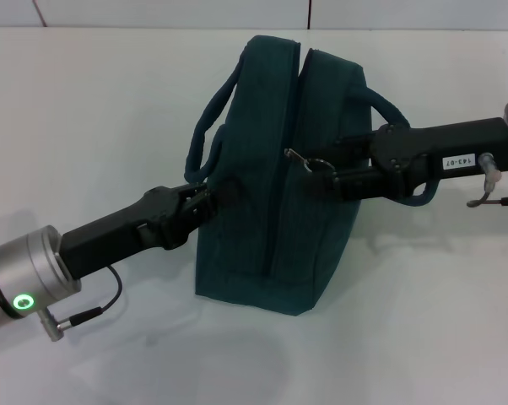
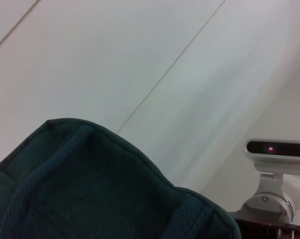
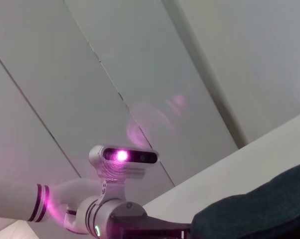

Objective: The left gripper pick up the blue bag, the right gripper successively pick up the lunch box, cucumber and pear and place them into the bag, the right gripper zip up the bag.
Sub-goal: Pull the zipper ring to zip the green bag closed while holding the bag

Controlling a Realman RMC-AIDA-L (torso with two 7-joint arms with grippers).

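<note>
The blue bag (image 1: 271, 194) stands upright on the white table, its top seam drawn together along most of its length. My left gripper (image 1: 210, 198) is shut on the bag's left side, just below a loop handle (image 1: 205, 135). My right gripper (image 1: 332, 175) reaches in from the right and is part open by the metal ring zipper pull (image 1: 303, 159) on top of the bag. The bag's fabric also fills the low part of the left wrist view (image 2: 90, 189) and a corner of the right wrist view (image 3: 264, 206). Lunch box, cucumber and pear are hidden from every view.
The white table (image 1: 94, 110) spreads all around the bag, with its back edge against a pale wall. The other arm's wrist camera shows in each wrist view, the right arm's (image 2: 277, 149) and the left arm's (image 3: 122, 157).
</note>
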